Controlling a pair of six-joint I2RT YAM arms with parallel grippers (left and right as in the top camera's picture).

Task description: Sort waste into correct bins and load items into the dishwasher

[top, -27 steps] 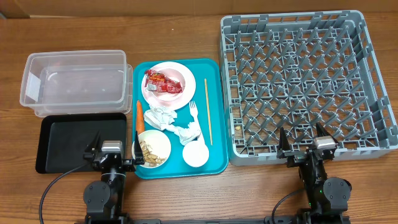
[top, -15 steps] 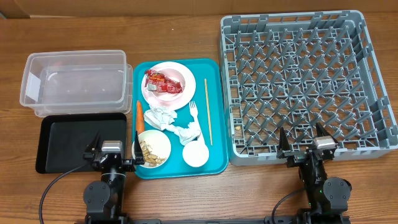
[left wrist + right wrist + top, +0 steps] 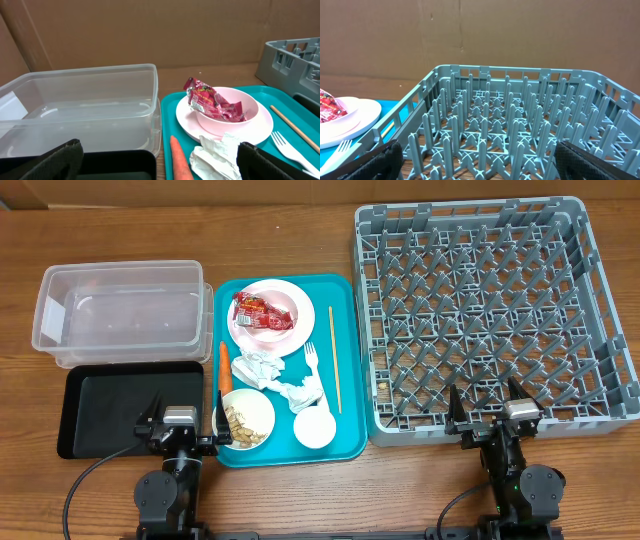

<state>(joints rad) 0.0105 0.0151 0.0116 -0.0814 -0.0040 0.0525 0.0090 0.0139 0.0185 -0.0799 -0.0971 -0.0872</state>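
nothing had shifted since the earlier frames: both arms sat parked at the near edge of the table [image 3: 300, 490]. left gripper [image 3: 185, 410] hung over the gap between the black tray [image 3: 100, 405] and the teal tray [image 3: 345, 330], its fingers [image 3: 55, 160] spread wide and holding nothing. right gripper [image 3: 485, 410] faced the near wall of the dish rack [image 3: 365, 310], likewise spread and empty. the clear tub [image 3: 120, 272] stood behind the black tray. on the teal tray lay the pink plate [image 3: 290, 292] with the red wrapper [image 3: 262, 312] on top, the carrot [image 3: 225, 366], two crumpled napkins [image 3: 257, 367], a white bowl [image 3: 264, 406] of food scraps [image 3: 240, 423], a white cup [image 3: 315, 428], the fork [image 3: 313, 360] and the chopstick [image 3: 335, 360].
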